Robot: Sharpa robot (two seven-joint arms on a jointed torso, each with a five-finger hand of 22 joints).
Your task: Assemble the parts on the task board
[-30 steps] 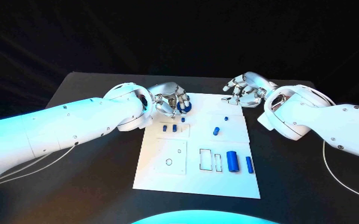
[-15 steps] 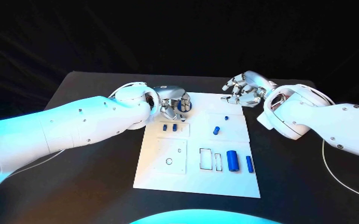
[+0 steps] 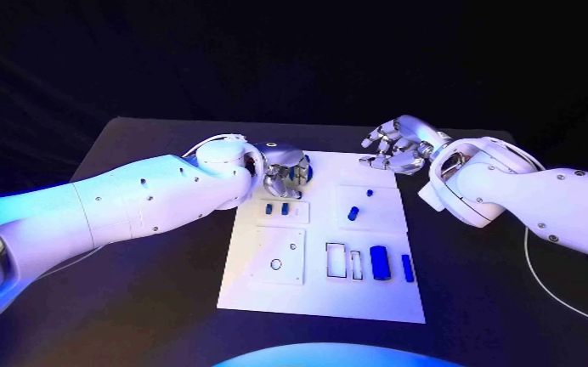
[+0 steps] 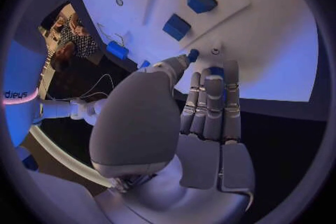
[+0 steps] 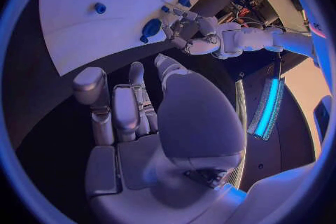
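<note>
A small blue part is at the thumb tip of the silver left hand at the far left corner of the white rectangular task board, presumably for insertion there. The right hand is held empty at the far right corner, fingers loosely spread.

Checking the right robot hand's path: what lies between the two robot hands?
Head view: only bare far edge of the task board between left robot hand and right robot hand.

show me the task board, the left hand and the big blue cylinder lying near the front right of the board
task board (image 3: 321, 295), head view, bare white area near its front edge
left hand (image 3: 285, 173), head view, middle of the silver hand
big blue cylinder (image 3: 379, 262), head view, middle of its body
</note>
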